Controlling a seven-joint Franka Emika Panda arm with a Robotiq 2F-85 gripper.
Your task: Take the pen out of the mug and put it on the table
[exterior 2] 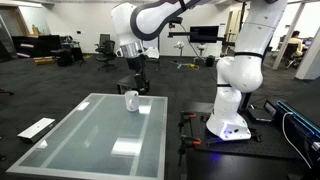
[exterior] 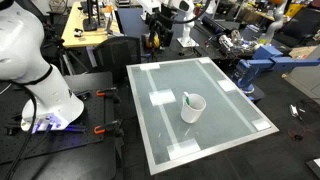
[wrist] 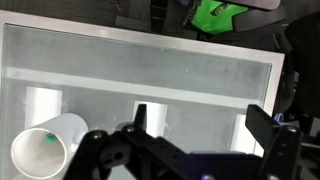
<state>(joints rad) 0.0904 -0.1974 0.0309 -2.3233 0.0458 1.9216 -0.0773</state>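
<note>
Pen [exterior: 187,98] inside mug [exterior: 194,110], seemingly tilted.

The tabletop [exterior: 165,125] is a pale grey-green frosted square with a light rim, filling mid-frame in the first exterior view and the lower left in the second. White tape patches [exterior: 160,98] lie flat on it, perhaps six in all. A white mug [exterior: 193,107] stands upright right of centre.

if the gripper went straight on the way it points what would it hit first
Probably the table, not the mug: in the wrist view the open gripper aims at glass, the mug off to its side. Depth is unclear.
</note>
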